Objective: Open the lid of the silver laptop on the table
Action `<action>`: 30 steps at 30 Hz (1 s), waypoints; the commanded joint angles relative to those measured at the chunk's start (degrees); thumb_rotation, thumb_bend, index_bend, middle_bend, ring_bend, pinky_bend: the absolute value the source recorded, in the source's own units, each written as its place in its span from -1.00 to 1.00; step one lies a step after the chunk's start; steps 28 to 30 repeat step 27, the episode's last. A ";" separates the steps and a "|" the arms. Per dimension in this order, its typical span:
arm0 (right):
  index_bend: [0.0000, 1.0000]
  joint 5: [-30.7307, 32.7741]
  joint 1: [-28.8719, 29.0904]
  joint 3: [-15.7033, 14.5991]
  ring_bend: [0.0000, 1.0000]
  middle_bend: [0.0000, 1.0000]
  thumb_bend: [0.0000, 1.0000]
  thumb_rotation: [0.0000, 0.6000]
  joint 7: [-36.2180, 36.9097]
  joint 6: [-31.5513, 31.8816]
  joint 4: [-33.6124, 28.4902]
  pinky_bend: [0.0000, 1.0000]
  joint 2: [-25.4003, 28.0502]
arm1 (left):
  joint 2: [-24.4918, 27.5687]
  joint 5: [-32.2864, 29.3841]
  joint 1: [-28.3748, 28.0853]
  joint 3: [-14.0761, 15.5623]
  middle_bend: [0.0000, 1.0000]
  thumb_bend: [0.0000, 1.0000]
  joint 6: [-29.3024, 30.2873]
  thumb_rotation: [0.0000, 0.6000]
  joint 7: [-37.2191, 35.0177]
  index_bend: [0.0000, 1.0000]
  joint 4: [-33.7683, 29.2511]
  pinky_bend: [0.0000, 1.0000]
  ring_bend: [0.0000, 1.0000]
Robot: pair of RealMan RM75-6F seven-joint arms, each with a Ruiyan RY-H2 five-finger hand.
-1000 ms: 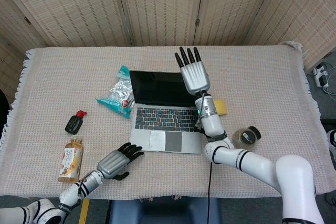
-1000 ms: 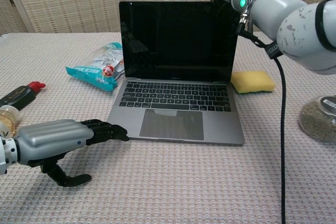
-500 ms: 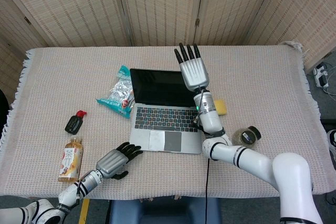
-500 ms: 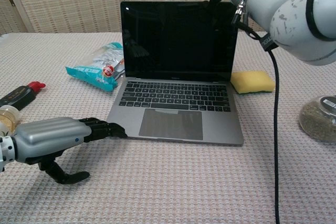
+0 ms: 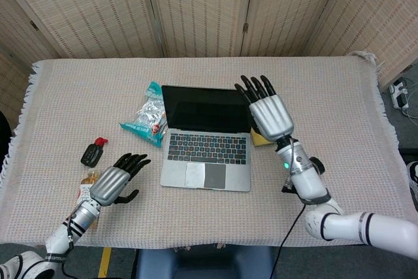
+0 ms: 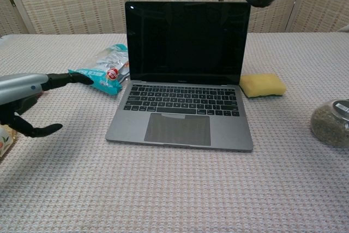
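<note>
While the cloth-covered surface (image 5: 339, 96) stretches wide beneath it, the silver laptop (image 5: 206, 136) sits near the middle with its lid already raised, the dark screen upright and the keyboard exposed. To its right, the right hand (image 5: 270, 113) hovers just beside the screen's edge, fingers (image 5: 256, 85) straight and spread, holding nothing; the chest view catches only its dark fingertips above the lid's top corner. The left hand (image 5: 115, 181) hangs low over the cloth, well apart from the laptop's front left corner, loosely spread and likewise empty. A teal snack bag (image 5: 147, 115) lies touching or nearly touching the laptop's left rear side, a yellow sponge (image 6: 263, 84) just beside its right, and a tea bottle (image 5: 85, 193) is partly hidden under the left arm, near a small black bottle with a red cap (image 5: 93, 152). A round jar (image 6: 331, 123) shows at the chest view's right edge.

The task looks essentially done. The remaining risk, by judgement, is a stray sweep: the right hand clipping the lid and tipping it, or the left arm knocking the tea bottle over.
</note>
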 commanded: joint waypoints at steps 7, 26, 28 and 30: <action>-1.00 -15.98 -15.63 -12.44 -1.00 -1.00 0.02 1.00 13.93 9.71 -7.21 -1.00 12.06 | 6.86 -3.10 5.74 -2.17 -0.84 -0.06 7.83 1.00 -4.01 -0.82 -3.51 -1.00 -0.96; -1.00 -30.23 -35.86 -22.58 -1.00 -1.00 0.02 1.00 34.98 26.74 7.95 -1.00 9.10 | 7.70 0.94 21.04 0.90 -0.80 -0.05 27.06 1.00 1.91 -0.77 -4.31 -1.00 -0.92; -1.00 -30.52 -36.31 -22.60 -1.00 -1.00 0.02 1.00 35.39 26.96 8.42 -1.00 8.85 | 7.56 1.36 21.64 1.16 -0.80 -0.05 27.56 1.00 2.13 -0.77 -4.30 -1.00 -0.92; -1.00 -30.52 -36.31 -22.60 -1.00 -1.00 0.02 1.00 35.39 26.96 8.42 -1.00 8.85 | 7.56 1.36 21.64 1.16 -0.80 -0.05 27.56 1.00 2.13 -0.77 -4.30 -1.00 -0.92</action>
